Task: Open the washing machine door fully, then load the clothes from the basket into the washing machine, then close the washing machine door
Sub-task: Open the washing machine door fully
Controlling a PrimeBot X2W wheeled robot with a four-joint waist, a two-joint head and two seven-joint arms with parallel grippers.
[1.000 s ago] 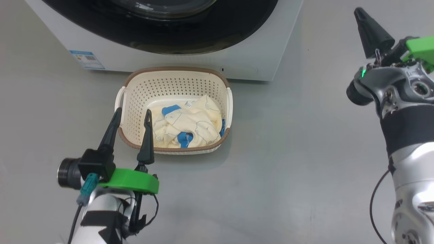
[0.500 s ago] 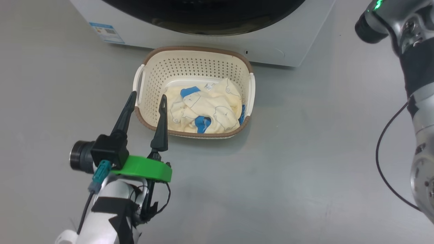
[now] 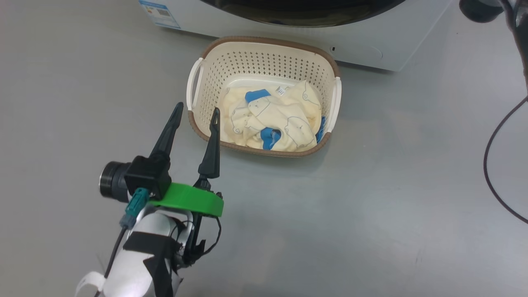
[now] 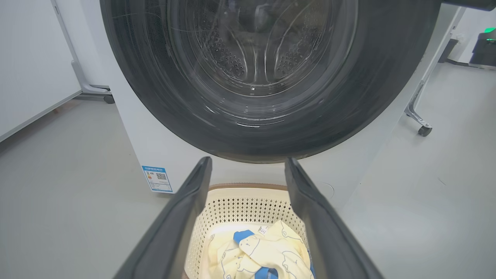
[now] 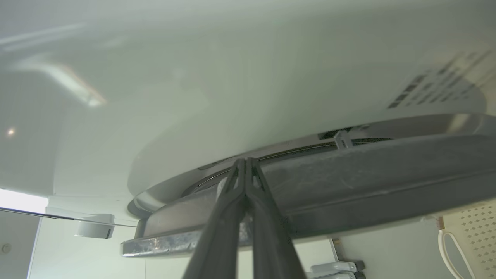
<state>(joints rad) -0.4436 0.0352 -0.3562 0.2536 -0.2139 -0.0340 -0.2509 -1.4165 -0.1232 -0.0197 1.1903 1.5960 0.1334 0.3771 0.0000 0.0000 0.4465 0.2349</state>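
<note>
Clothes (image 3: 284,121) in basket (image 3: 268,40); L gripper (image 3: 198,107) spread nearby.

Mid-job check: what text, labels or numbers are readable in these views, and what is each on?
No words can be read.
Blue label sticker, lower front corner of the washing machine: QR-like square and print, too small.
White tag on the clothes in the basket: dark bars, too small.
Dark print rows on a pale surface, right wrist view: blurred.
</note>
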